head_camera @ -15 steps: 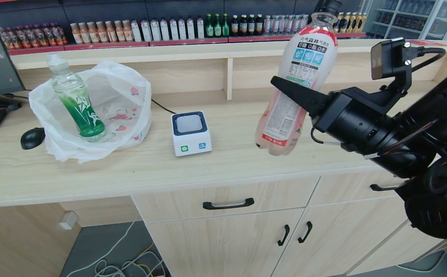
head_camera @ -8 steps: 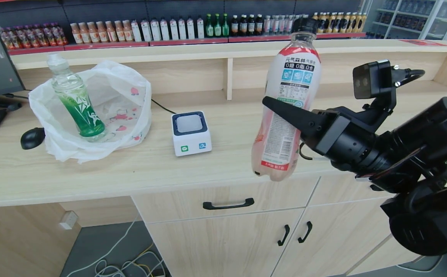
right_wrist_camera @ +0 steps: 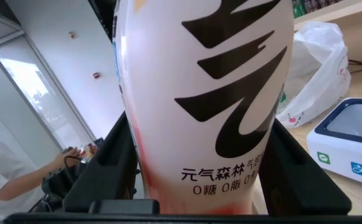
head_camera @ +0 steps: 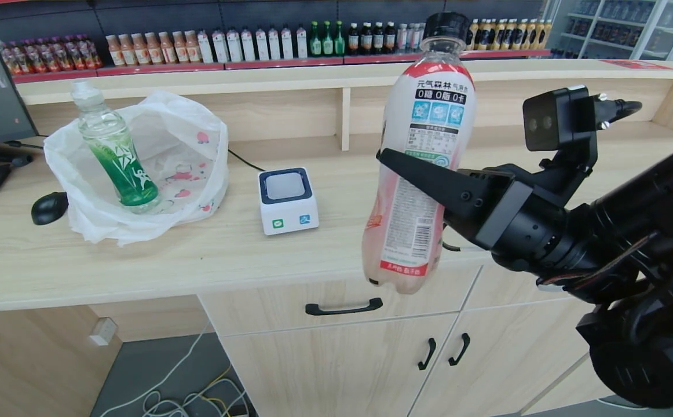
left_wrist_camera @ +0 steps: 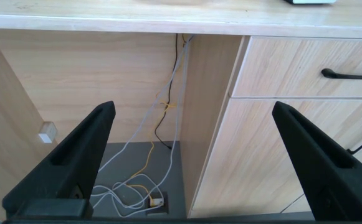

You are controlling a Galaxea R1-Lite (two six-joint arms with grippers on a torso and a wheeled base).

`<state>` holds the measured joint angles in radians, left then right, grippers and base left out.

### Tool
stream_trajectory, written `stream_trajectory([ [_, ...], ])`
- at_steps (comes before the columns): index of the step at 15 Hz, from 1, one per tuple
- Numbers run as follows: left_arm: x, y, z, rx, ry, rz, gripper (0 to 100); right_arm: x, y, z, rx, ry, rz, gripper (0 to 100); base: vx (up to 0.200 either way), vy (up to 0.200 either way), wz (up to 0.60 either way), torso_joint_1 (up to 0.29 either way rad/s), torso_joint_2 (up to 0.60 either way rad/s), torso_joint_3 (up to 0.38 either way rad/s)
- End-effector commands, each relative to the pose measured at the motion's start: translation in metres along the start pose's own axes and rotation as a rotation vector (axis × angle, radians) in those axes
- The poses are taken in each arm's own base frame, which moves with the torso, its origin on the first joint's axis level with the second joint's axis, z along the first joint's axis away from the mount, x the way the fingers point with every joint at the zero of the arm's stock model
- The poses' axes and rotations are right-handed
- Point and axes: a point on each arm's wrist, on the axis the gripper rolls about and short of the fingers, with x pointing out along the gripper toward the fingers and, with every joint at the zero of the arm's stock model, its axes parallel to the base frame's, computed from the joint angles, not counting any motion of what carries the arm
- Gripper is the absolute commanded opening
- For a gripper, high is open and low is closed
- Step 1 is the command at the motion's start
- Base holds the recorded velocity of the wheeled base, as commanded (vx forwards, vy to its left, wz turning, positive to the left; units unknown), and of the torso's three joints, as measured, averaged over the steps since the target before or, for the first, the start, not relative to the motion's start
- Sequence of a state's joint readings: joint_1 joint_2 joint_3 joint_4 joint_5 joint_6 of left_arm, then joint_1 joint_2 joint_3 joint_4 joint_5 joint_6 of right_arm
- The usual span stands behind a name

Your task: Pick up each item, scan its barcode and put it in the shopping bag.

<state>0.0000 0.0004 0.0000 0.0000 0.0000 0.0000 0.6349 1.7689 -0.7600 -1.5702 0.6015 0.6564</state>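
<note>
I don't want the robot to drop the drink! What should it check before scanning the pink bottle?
1. Right gripper shut on pink bottle: ok.
2. Bottle over scanner: not ok, it hangs off to the scanner's right.
3. Scanner window uncovered: ok.
4. Barcode facing scanner: not ok, it faces the head camera.
5. Shopping bag open: ok, green bottle stands inside.
6. Left gripper out of the way: ok, open, in front of the counter.

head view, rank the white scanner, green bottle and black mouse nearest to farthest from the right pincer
1. White scanner, on the right pincer's left.
2. Green bottle, standing in the shopping bag, further left.
3. Black mouse, left of the bag, farthest out.
</note>
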Motion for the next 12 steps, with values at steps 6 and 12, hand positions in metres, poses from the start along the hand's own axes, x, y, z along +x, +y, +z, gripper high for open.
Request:
stream_trajectory([
  [6, 0.0, 0.0, 0.0, 0.0, 0.0, 0.0, 100, 0.001, 0.021, -0.003, 0.046, 0.013, 0.049, 0, 0.0, 0.0, 0.0, 0.0, 0.0, 0.0],
  [12, 0.0, 0.0, 0.0, 0.0, 0.0, 0.0, 100, 0.0, 0.023, -0.001, 0.058, 0.008, 0.051, 0, 0.0, 0.0, 0.0, 0.0, 0.0, 0.0],
])
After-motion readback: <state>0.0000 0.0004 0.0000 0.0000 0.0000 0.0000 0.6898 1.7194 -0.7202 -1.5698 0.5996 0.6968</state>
